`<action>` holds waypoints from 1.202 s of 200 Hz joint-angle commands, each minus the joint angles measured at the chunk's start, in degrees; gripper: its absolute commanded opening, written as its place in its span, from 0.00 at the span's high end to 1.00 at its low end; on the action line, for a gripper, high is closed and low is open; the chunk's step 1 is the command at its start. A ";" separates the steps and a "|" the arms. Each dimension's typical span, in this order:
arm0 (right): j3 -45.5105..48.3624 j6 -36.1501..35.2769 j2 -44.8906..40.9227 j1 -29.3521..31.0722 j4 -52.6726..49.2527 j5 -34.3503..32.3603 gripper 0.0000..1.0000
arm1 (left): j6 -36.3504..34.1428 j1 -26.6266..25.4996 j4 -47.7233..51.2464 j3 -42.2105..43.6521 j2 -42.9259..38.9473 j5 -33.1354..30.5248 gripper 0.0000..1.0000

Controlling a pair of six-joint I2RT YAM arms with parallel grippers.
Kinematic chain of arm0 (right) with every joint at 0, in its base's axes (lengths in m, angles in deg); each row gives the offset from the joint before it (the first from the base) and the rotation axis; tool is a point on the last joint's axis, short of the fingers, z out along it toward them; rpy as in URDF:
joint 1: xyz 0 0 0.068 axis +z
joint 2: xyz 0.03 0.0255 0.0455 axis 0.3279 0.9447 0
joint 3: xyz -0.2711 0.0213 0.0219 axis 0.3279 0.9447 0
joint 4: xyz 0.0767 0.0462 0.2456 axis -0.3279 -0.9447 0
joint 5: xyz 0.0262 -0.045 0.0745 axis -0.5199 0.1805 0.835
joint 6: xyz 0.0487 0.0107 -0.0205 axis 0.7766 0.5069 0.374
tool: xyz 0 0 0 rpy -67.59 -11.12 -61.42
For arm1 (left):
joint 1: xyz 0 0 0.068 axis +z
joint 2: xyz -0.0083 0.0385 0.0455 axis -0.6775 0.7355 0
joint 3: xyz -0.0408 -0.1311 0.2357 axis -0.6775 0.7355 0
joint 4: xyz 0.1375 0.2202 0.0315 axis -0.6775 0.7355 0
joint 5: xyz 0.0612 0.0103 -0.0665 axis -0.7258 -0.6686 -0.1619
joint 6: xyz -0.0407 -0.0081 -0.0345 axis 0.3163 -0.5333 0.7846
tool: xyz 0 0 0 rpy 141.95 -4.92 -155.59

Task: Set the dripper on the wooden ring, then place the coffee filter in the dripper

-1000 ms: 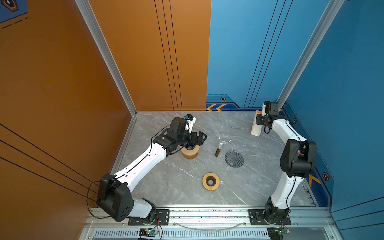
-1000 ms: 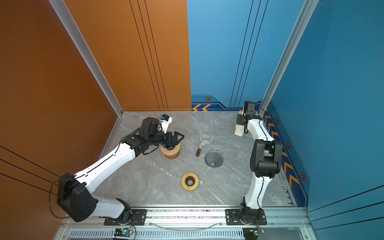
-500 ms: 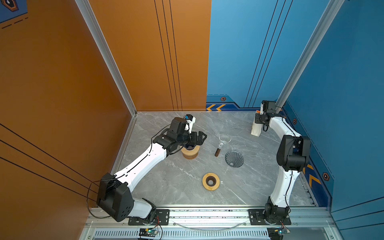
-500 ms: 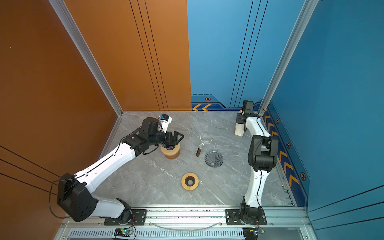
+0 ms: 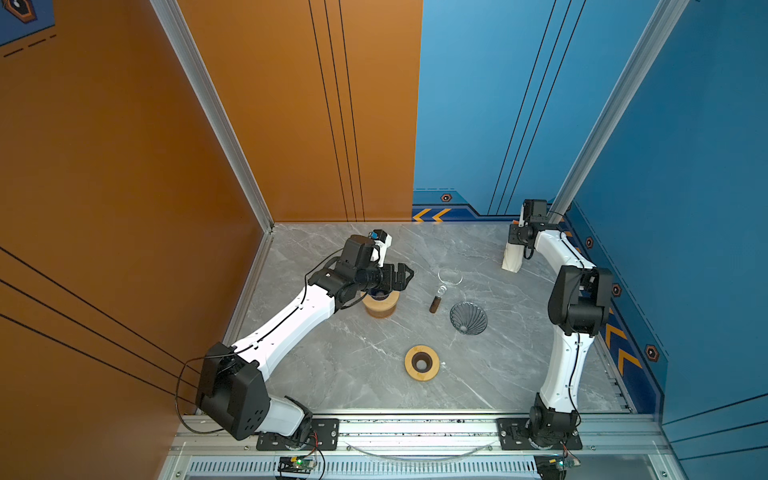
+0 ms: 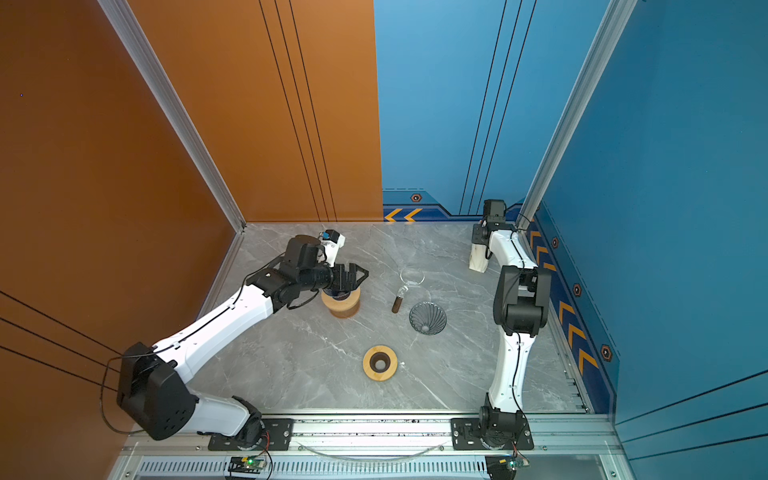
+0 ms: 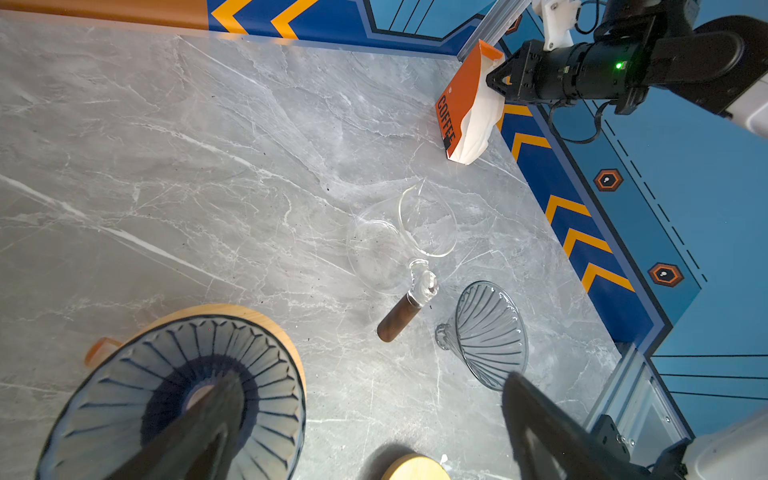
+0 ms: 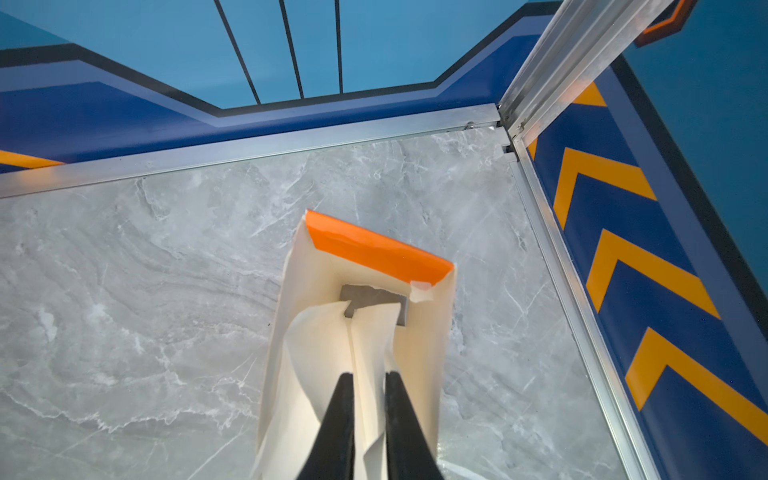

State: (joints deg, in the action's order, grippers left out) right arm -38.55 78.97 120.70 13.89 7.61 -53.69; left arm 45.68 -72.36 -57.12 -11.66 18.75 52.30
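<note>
Nearest the front rail, a wooden ring (image 5: 422,363) lies flat on the grey desk (image 5: 353,374), where it was a second ago. Behind it and to the right, a loose dripper (image 5: 468,318) stands upright, also unmoved.

The left arm (image 5: 291,328) has not shifted. The left jaws stand wide open, holding nothing, just above the dripper (image 7: 174,395) that sits in a wooden stand (image 5: 381,306). In the left wrist view one finger (image 7: 199,415) overlaps the ribbed cone; whether it touches cannot be told.

Between the stand and the loose dripper, a clear glass jug (image 5: 450,275) with a brown handle lies as before.

Farthest back, by the far right corner, the paper bag (image 5: 511,259) with its orange flap stands upright in the same spot. The right arm (image 5: 579,305) is the only thing that has changed: its elbow has drawn slightly inward over the last second. The right jaws reach into the bag's mouth, nearly closed and pinching a white coffee filter (image 8: 370,332), which is still inside the bag, well apart from the dripper.
</note>
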 commanded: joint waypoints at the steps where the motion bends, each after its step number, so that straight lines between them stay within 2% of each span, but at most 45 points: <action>1: -2.20 2.18 1.70 -0.20 -3.26 -1.06 0.87 | 0.52 -0.25 0.60 -1.25 0.07 -0.68 0.02; 33: -2.50 3.05 1.86 -0.19 -3.90 -1.66 0.89 | 0.44 -0.08 0.81 -1.39 -0.02 -0.88 0.02; 87: -2.31 4.74 0.84 -0.11 -3.91 -1.64 1.00 | 0.39 0.04 1.21 -1.69 0.01 -0.92 0.02; 133: -1.64 5.13 -1.37 0.64 -3.97 -3.36 1.00 | 0.26 0.10 1.13 -1.65 -0.17 -0.59 0.02; 240: 6.27 7.20 -8.56 1.40 -4.43 -6.43 1.00 | 0.26 0.10 1.13 -1.18 -0.61 -0.01 0.02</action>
State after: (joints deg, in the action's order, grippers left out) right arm -34.16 84.65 115.76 14.87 5.21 -58.04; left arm 45.68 -72.34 -56.70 -11.73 18.75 52.30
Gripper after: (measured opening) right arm 0.048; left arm 0.978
